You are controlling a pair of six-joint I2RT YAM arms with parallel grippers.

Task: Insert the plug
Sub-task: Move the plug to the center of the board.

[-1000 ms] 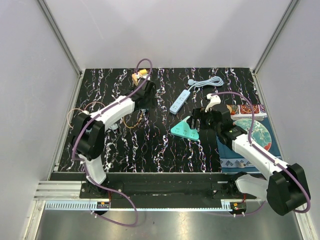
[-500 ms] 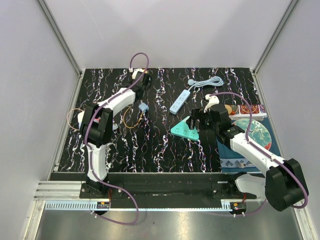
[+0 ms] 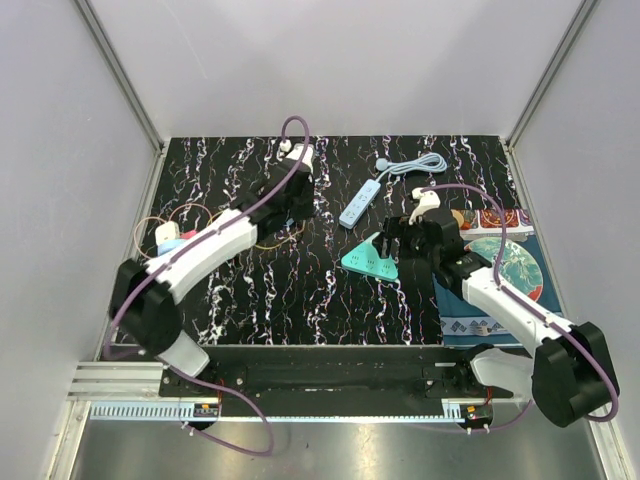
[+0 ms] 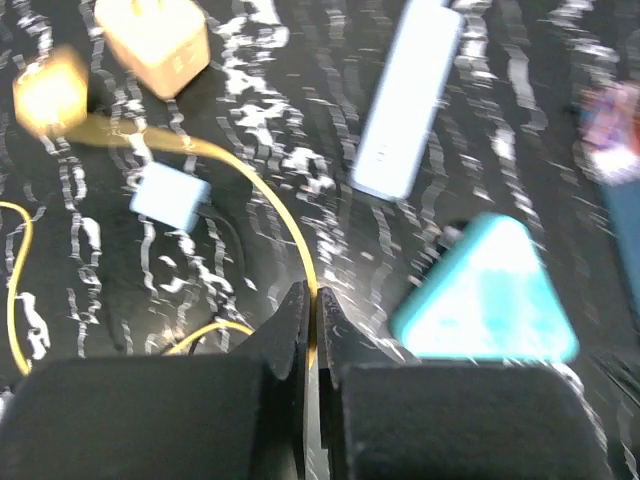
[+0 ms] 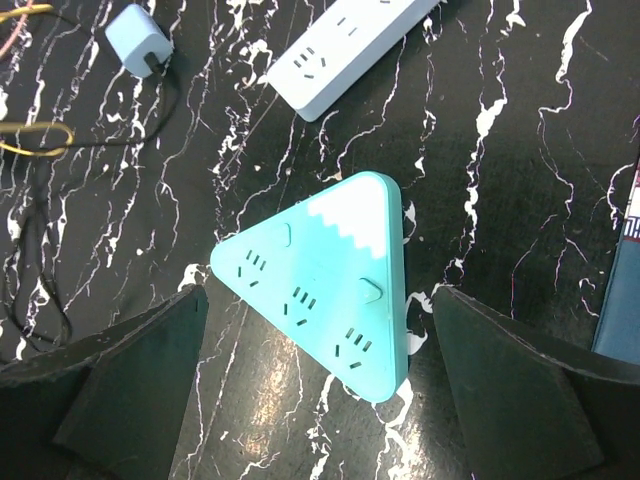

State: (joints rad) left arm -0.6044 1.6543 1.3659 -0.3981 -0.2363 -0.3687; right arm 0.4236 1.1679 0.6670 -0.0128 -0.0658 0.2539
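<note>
Left pincer [image 4: 310,297], closed, above black white-veined table [image 3: 300,290], grey walls [image 3: 330,60]

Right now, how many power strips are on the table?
2. A teal triangular strip lies right of centre; a long pale blue strip lies just beyond it, angled toward the back. Another could be hidden beneath the left arm or right arm.

No legible text, label or number on anything.
</note>
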